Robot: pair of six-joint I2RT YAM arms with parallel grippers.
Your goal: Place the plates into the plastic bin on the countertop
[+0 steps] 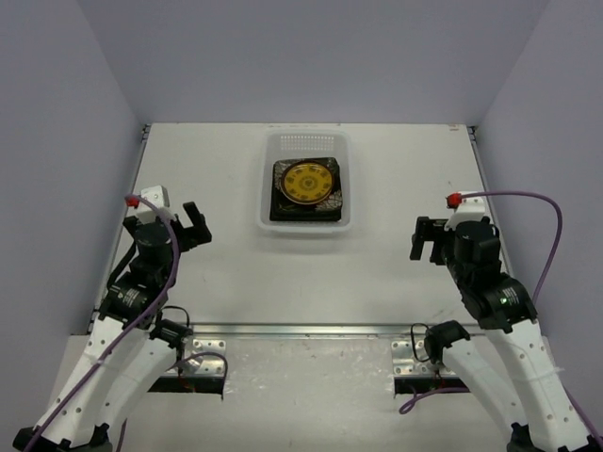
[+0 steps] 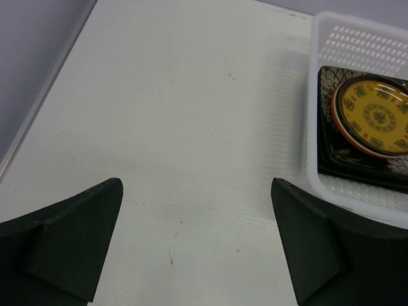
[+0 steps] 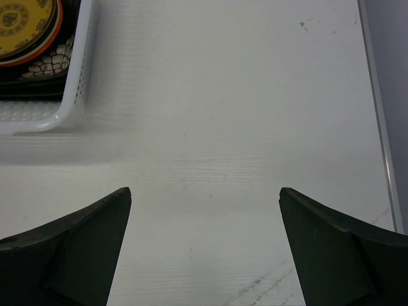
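The plastic bin (image 1: pixel 268 179) stands at the back centre of the countertop (image 1: pixel 396 188). Inside it lies a stack of plates: a round yellow patterned plate (image 1: pixel 306 182) on top, over a square black plate (image 1: pixel 281 205). The left wrist view shows the bin (image 2: pixel 310 127) and the yellow plate (image 2: pixel 373 118) at its right edge. In the right wrist view the bin corner (image 3: pixel 76 95) and the yellow plate (image 3: pixel 22 22) sit at top left. My left gripper (image 1: pixel 191 226) hovers open, left of the bin, with nothing between its jaws. My right gripper (image 1: pixel 429 238) is open and empty to the right.
Grey walls close the table in on the left, back and right. A metal rail (image 1: pixel 301 330) runs along the front edge. A purple cable (image 1: pixel 546 217) loops from the right arm.
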